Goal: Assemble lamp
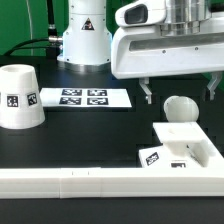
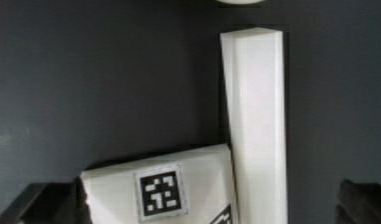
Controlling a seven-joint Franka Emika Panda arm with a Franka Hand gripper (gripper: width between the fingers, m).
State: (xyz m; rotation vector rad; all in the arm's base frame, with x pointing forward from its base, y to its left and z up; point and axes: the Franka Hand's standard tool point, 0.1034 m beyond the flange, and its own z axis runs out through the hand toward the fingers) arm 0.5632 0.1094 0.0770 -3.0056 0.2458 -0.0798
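The white lamp base point(image 1: 158, 154) lies at the exterior view's right, pressed into the corner of the white border rail point(image 1: 100, 183). Its tag shows in the wrist view point(image 2: 160, 190), beside the rail's side arm point(image 2: 254, 120). The round bulb point(image 1: 180, 108) lies on the black table just beyond the arm's end; only its edge shows in the wrist view point(image 2: 240, 2). The tapered shade point(image 1: 20, 98) stands at the exterior view's far left. My gripper point(image 1: 180, 93) hangs above the bulb and base, open and empty, its dark fingertips point(image 2: 36, 205) wide apart.
The marker board point(image 1: 83, 98) lies flat at the back between the shade and the bulb. The robot's white pedestal point(image 1: 85, 40) stands behind it. The border rail runs along the table's front edge.
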